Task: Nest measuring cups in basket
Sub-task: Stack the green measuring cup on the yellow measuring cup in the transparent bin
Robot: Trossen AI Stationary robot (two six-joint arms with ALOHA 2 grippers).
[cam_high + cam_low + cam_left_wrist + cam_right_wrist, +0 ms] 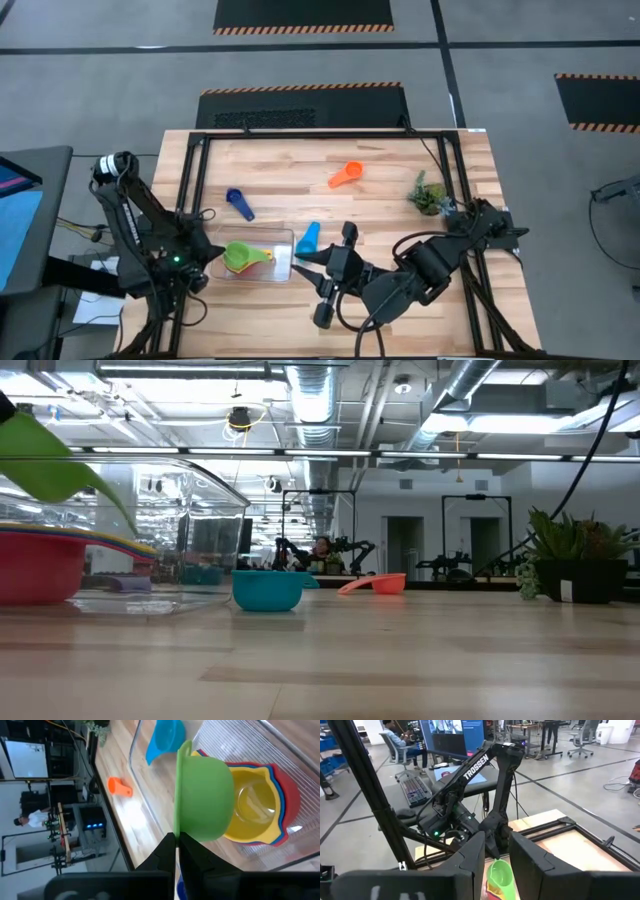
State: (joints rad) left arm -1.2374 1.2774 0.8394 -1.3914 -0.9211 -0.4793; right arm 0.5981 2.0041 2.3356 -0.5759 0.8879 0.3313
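The left gripper (176, 840) is clamped on the rim of a smooth green cup (238, 257), held tilted over the clear ribbed basket (283, 268). Under it sit nested yellow, blue and red cups (260, 802), their lower parts hidden. A dark blue cup (240, 204) lies behind, a light blue one (307, 238) just beside the basket, an orange one (345, 175) farther off. The right gripper (322, 258) hangs partly open, empty, near the basket's right end.
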